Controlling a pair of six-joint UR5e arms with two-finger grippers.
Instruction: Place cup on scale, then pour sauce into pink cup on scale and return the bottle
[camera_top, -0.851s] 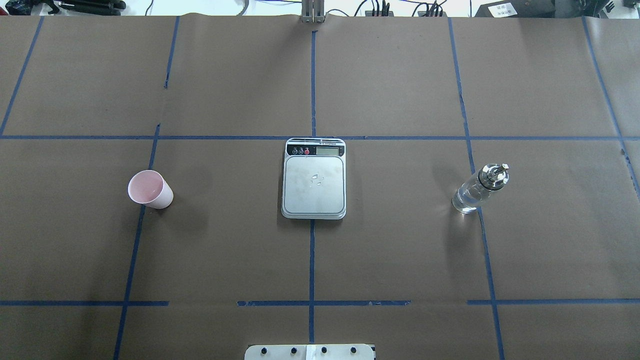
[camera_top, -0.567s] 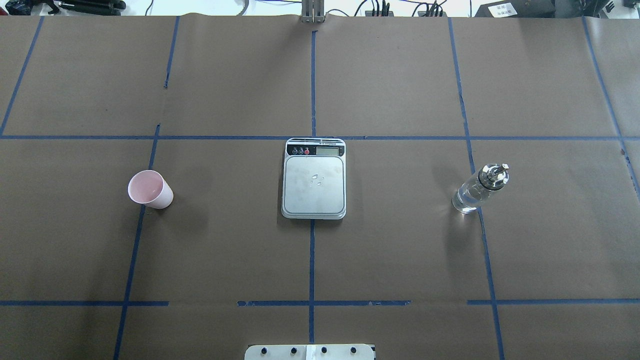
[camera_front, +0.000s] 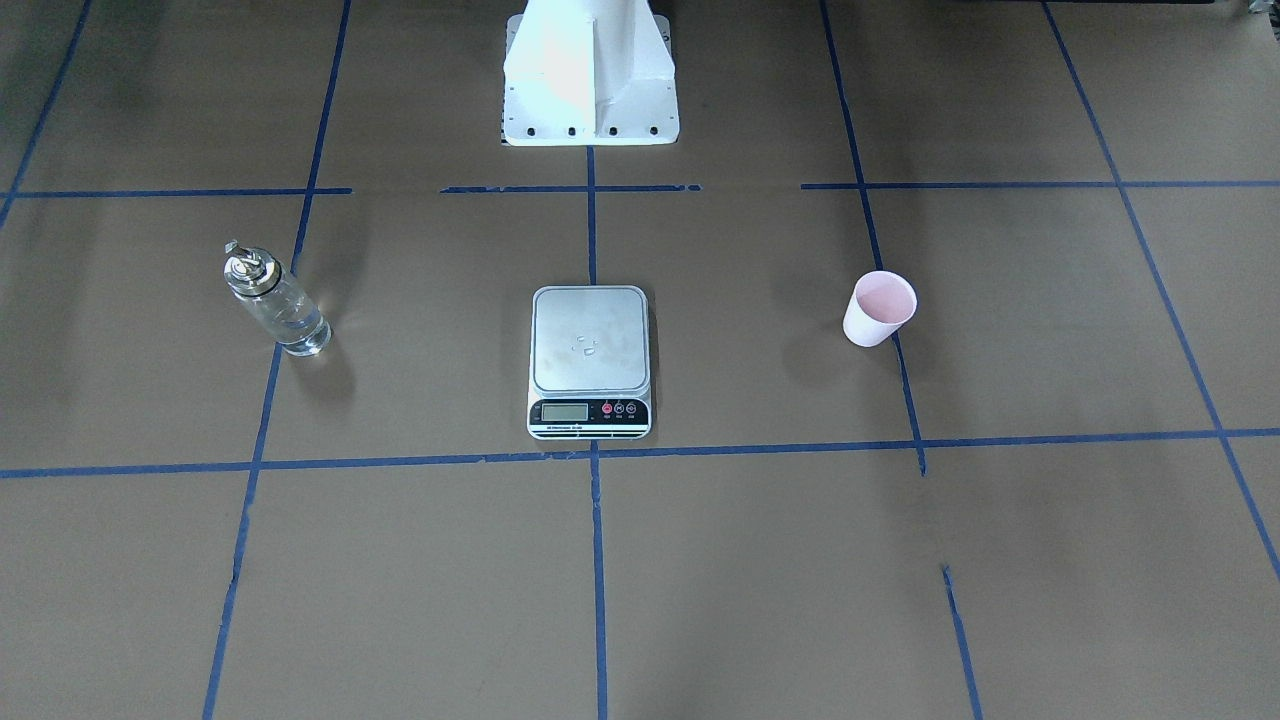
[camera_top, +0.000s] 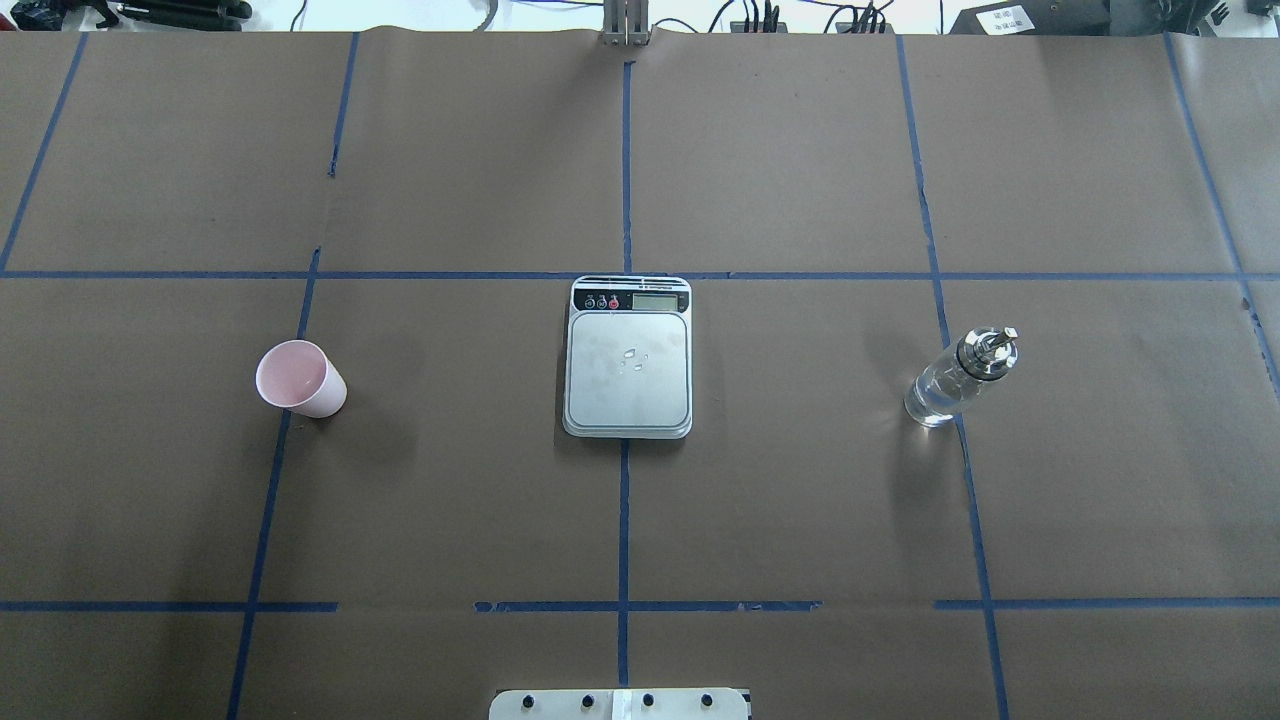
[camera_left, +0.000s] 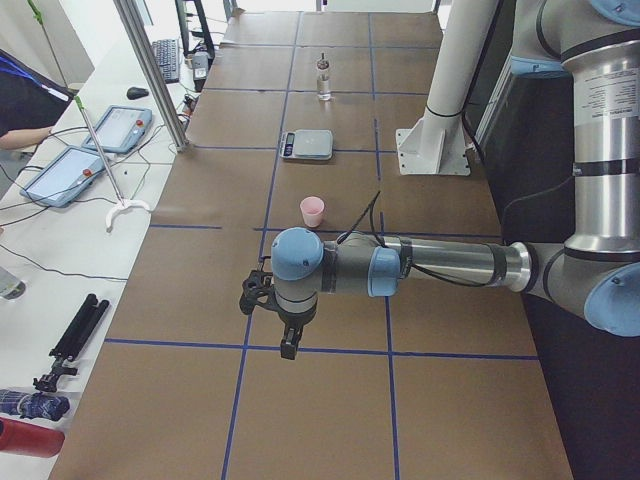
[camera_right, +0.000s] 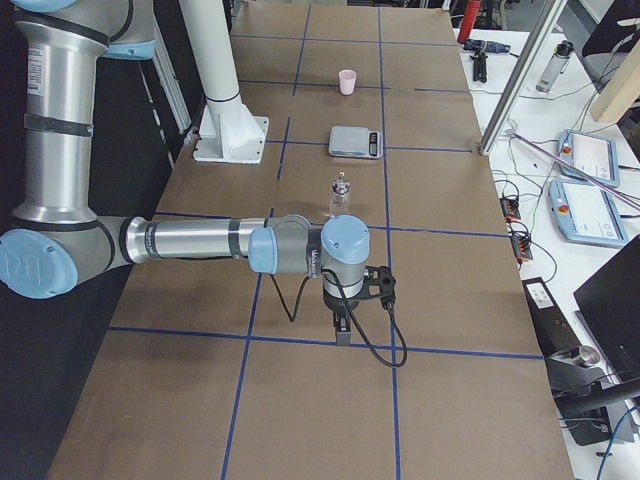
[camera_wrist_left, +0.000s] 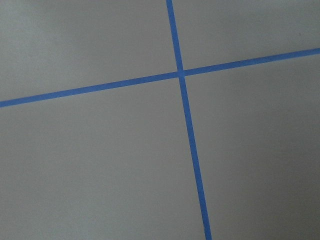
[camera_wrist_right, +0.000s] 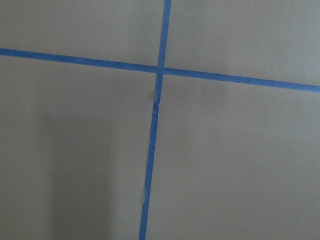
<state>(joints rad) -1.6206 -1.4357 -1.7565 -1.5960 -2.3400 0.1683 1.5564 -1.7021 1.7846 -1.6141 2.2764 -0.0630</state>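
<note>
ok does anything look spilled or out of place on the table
A few small shiny spots, likely droplets, sit near the middle of the scale platform, odd since nothing has been set on it yet. The cup and the bottle stand upright on the table, apart from the scale.

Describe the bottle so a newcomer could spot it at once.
Find the steel kitchen scale at the centre of the brown table. In the overhead view, the small clear glass bottle stands alone to its right. Unlike the pale pink paper cup opposite, it is transparent with a shiny metal spout.
</note>
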